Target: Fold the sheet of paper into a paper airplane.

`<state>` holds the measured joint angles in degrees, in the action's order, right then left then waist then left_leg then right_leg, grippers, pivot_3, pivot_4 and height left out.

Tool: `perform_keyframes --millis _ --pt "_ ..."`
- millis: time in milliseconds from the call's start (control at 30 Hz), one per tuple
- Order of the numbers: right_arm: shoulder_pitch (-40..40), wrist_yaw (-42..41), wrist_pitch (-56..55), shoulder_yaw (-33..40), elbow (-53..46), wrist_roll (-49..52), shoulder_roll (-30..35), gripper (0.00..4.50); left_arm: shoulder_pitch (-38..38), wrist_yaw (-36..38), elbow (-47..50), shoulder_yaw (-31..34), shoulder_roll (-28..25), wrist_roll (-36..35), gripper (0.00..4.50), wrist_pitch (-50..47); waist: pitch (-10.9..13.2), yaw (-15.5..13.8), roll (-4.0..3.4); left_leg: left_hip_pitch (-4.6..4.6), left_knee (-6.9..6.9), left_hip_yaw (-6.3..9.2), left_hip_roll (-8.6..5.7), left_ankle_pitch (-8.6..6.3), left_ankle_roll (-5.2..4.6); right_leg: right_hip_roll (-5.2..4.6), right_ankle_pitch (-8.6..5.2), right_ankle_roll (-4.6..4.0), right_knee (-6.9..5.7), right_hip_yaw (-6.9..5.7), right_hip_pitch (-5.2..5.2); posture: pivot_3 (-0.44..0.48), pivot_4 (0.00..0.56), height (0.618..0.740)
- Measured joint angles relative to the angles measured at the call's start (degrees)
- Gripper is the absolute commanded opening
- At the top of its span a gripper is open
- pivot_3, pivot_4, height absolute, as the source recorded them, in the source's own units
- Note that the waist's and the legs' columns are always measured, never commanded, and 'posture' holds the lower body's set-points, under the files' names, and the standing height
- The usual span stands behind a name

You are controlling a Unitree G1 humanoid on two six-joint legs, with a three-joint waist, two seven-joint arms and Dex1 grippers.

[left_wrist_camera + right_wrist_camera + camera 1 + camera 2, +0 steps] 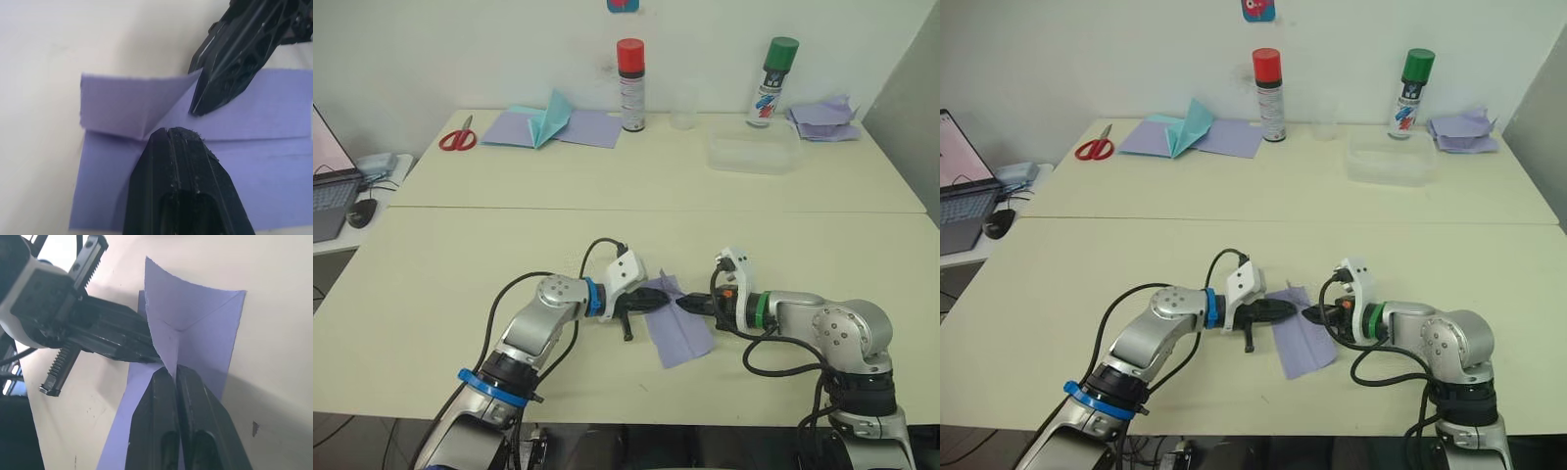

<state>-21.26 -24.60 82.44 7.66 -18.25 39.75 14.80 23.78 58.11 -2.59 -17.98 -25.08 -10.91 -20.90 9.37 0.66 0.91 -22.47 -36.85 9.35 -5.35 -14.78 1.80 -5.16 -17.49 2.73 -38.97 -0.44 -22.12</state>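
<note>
Pale cream bench (460, 294): two tops butted together, seam running across the middle.

Sheet of paper (680, 333): thin pale lavender rectangle, lying on the near bench top between the two hands. One far corner is folded over as a triangular flap that stands partly raised; a straight crease runs along the sheet's length.

Left hand (658, 295): two black fingers closed together, tips resting on the sheet at the base of the folded flap; pressing rather than gripping.

Right hand (690, 305): two black fingers closed together, tips meeting the flap's edge from the opposite side; whether the paper sits between them cannot be told.

Far bench top, well apart from the hands:
- Red-handled scissors (458, 138), far left.
- Flat lavender sheets (592, 128) with a teal folded paper plane (548, 117) on them.
- Spray can with red cap (630, 85), upright.
- Spray can with green cap (771, 82), upright.
- Clear plastic tray (754, 152), near the green-capped can.
- Crumpled lavender paper heap (822, 117), far right.

Side desk at left: laptop (333, 191) and dark mouse (360, 212).
</note>
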Motion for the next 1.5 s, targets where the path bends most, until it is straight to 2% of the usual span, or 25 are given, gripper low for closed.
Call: perform_keyframes --millis 33,167,233,533,867,1167,1500 --pt "-0.09 0.78 0.78 0.82 0.44 0.08 -1.08 0.03 -0.50 0.01 0.11 0.01 -0.49 0.01 0.00 -0.12 0.00 0.05 -0.01 0.00 0.00 0.00 -0.01 0.03 0.06 0.00 0.14 -0.24 -0.02 0.00 -0.04 0.000 0.150 0.740" --pt "-2.87 6.67 7.42 9.84 1.90 -0.18 -10.78 0.03 -2.18 -0.02 2.86 0.19 -2.32 -0.09 0.00 -1.23 -0.02 0.54 -0.04 -0.01 0.03 0.01 0.00 0.06 0.09 0.01 0.15 -0.26 -0.05 0.02 -0.08 0.000 0.150 0.740" --pt "-3.88 9.44 9.38 12.51 1.91 -0.13 -13.54 0.03 -2.21 -0.21 3.23 0.19 -2.32 -0.07 0.00 -1.30 -0.03 0.71 -0.05 -0.02 0.02 0.01 -0.04 0.05 0.09 0.01 0.15 -0.26 -0.05 0.04 -0.07 0.000 0.150 0.740" --pt "-4.15 21.30 9.62 20.38 1.81 3.26 -18.28 0.03 -1.67 -2.32 2.96 -0.54 -1.78 1.75 0.00 -2.38 -0.07 1.01 -0.12 -0.01 0.02 -0.03 -0.02 0.05 0.08 0.01 0.15 -0.26 -0.10 0.07 -0.09 0.000 0.150 0.740" --pt "-3.84 27.91 9.61 23.13 1.06 9.99 -11.53 0.03 0.81 -1.28 0.46 -1.87 -2.11 3.11 0.00 -1.52 -0.20 1.03 -0.29 0.03 -0.02 -0.10 -0.01 -0.03 -0.14 0.03 0.15 -0.26 -0.10 0.08 0.00 0.000 0.150 0.740" --pt "-1.16 28.90 9.61 20.38 0.99 15.33 -5.55 0.03 2.22 -0.92 -2.02 -2.77 -2.04 3.41 0.00 0.71 -0.20 0.98 -0.29 0.05 -0.04 -0.09 -0.02 -0.02 -0.17 0.03 0.16 -0.25 -0.10 0.07 0.10 0.000 0.150 0.740" --pt "2.30 32.68 9.61 19.50 -0.38 21.46 -3.59 0.03 2.88 -0.94 -2.96 -3.31 -1.86 4.55 0.00 1.75 -0.21 0.94 -0.29 0.07 -0.06 -0.08 -0.03 0.01 -0.21 0.03 0.16 -0.23 -0.10 0.05 0.16 0.000 0.150 0.740"
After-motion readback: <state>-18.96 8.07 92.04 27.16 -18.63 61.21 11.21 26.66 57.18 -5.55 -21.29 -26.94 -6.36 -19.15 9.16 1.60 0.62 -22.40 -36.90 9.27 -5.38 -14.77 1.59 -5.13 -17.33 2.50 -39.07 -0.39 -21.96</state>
